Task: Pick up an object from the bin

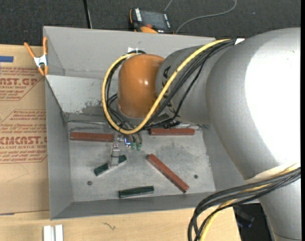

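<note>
Gripper [115, 155] sits over the small dark green block [103, 169] left of centre in the bin [192, 154], open or closed I can't tell; block looks light, stiff, probably slick, so pinch across its narrow sides.

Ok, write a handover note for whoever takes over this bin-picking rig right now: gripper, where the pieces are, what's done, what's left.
Gripper: low near the middle of the bin, right at a small dark green block; whether it grips anything cannot be told.
Other pieces: back-left brown bar, back-right brown bar, slanted brown bar at front right, long dark green bar at the front.
Done: nothing visibly lifted out.
Left: secure one piece, probably the small green block, and lift it clear.
</note>
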Action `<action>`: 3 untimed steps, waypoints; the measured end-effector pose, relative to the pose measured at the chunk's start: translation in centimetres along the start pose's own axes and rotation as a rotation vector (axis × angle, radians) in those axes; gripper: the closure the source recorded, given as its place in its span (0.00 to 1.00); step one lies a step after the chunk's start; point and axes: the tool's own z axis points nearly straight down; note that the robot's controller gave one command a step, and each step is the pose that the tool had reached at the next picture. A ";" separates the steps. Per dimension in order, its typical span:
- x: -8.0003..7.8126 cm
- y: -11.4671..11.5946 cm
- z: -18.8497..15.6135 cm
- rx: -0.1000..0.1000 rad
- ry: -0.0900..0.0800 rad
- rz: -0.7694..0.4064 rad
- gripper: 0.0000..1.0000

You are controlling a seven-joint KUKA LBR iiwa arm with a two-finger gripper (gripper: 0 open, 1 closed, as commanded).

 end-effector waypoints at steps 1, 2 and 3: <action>-1.1 -0.6 3.1 -0.002 0.001 0.031 0.00; -1.1 -0.5 3.0 -0.003 -0.002 0.030 0.00; -1.2 -0.4 2.9 -0.004 -0.006 0.031 1.00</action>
